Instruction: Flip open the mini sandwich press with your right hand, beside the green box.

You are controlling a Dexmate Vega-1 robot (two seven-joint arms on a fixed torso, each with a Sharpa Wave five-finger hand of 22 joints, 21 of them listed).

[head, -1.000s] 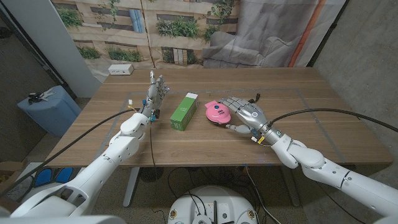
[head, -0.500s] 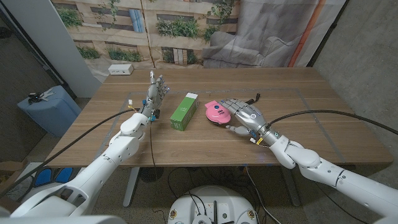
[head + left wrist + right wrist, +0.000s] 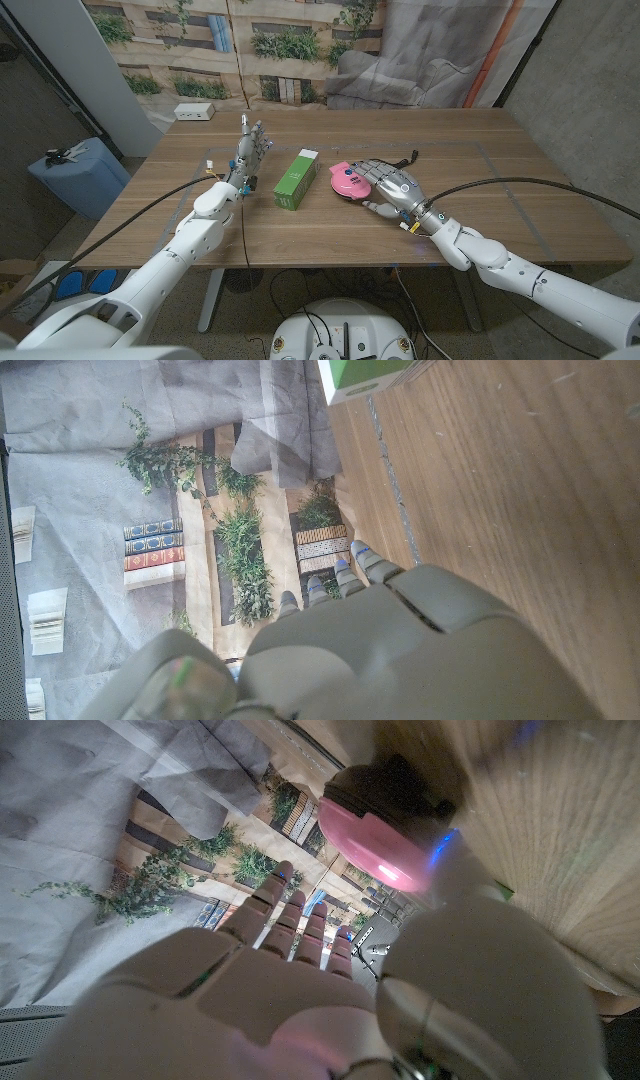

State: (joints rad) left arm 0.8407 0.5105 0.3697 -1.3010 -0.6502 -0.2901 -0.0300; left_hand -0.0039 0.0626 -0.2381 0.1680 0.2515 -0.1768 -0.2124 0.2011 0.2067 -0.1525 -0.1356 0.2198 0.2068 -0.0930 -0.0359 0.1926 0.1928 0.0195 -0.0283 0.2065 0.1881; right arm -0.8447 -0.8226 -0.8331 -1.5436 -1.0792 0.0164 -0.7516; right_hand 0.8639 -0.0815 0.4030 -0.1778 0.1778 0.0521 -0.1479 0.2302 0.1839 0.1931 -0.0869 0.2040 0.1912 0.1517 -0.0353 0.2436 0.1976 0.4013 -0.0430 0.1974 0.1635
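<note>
Risk lies in the light sandwich press (image 3: 349, 180) near the worktop's middle, just beside the green box (image 3: 296, 178); the right hand (image 3: 395, 188) reaches it with fingers (image 3: 372, 170) spread, gripping nothing; a careless push could slide it into the box rather than lift its lid.

One pink sandwich press (image 3: 347, 180), one green box (image 3: 296, 178), one white box (image 3: 194, 111).

Sliding leftward across the wooden table (image 3: 520, 190), right hand (image 3: 393, 187) closing in on the round pink mini sandwich press (image 3: 349, 179). Fingers (image 3: 368, 169) now reaching up against the press's right side, overlapping its rim.
</note>
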